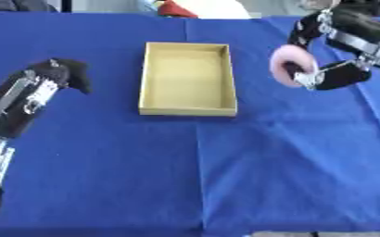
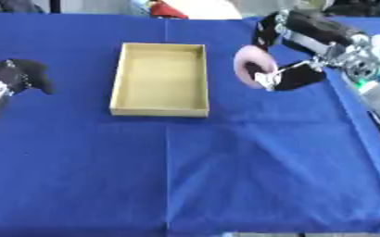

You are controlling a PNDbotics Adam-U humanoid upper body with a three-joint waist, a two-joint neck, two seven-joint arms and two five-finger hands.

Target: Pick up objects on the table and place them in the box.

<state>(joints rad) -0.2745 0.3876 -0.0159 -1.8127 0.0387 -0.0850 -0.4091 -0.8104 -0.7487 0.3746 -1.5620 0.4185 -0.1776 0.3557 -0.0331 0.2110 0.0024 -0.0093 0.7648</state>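
A pink ring (image 1: 290, 65), round like a doughnut, up in the air to the right of the box. Held on edge, with its flat face turned toward the camera. Gripped by the right hand (image 1: 332, 74), with fingers (image 1: 300, 33) curled over the top of it and the thumb's tip in its hole. Not touching the cloth below. Near the box's right wall, but not over it.

The box (image 1: 187, 110), a shallow yellow tray with low walls, sitting flat near the middle of the table, about square. Nothing to see inside it but its own yellow floor.

The left hand (image 1: 63, 74) far off on the other side, well apart from the box. Black fingers bent and drooping down at the tips, holding nothing. Silver and black arm coming up from the lower left corner.

Blue cloth (image 1: 225, 176) all over the table, with fold lines crossing it, one running straight down below the box. At the far edge, past the cloth, something red (image 1: 177, 9) next to something white, too blurry to name.
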